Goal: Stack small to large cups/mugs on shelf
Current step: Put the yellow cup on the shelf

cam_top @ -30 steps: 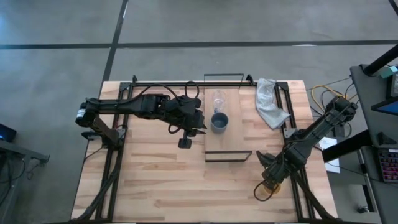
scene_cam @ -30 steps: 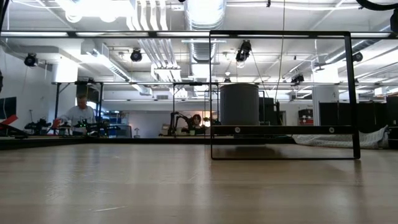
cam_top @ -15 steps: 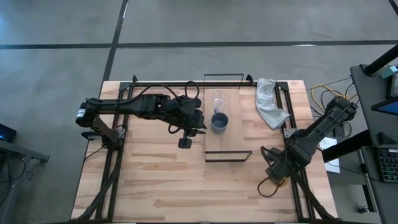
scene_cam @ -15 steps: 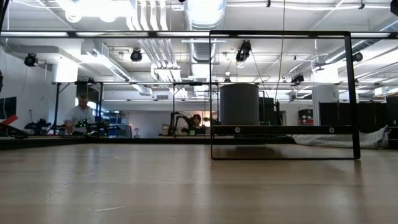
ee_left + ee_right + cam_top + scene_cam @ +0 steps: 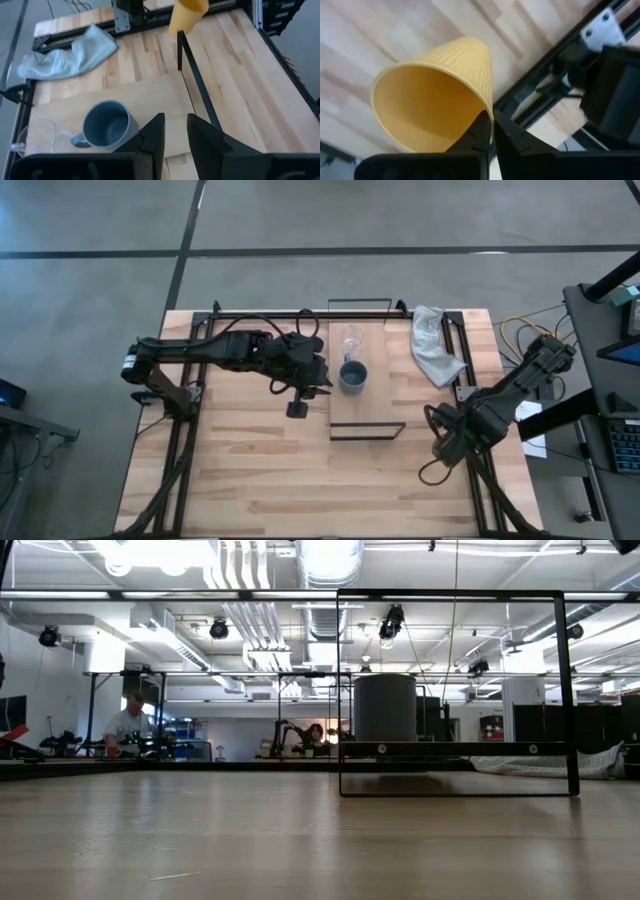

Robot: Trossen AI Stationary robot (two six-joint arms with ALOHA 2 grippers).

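The shelf lies at the table's middle, with black wire frames at its short ends. A blue-grey cup stands on it, mouth up, and a clear glass sits just beyond it. My left gripper hovers open at the shelf's left edge, beside the blue-grey cup. My right gripper is at the near right, shut on a ribbed yellow-orange cup. That cup shows in the air in the left wrist view. My right gripper pinches the yellow-orange cup's rim wall, one finger inside the mouth and the other outside. The fingers come from above, pointing down. The cup hangs tilted below them, clear of the table.
A white cloth lies crumpled at the far right of the table. Black rails run along the table's left and right sides. A cable loop hangs by my right gripper. People stand far behind the table in the low view.
My right gripper has risen and drifted a little toward the far edge, tipping until it points straight down. The yellow-orange cup has gone up with it.
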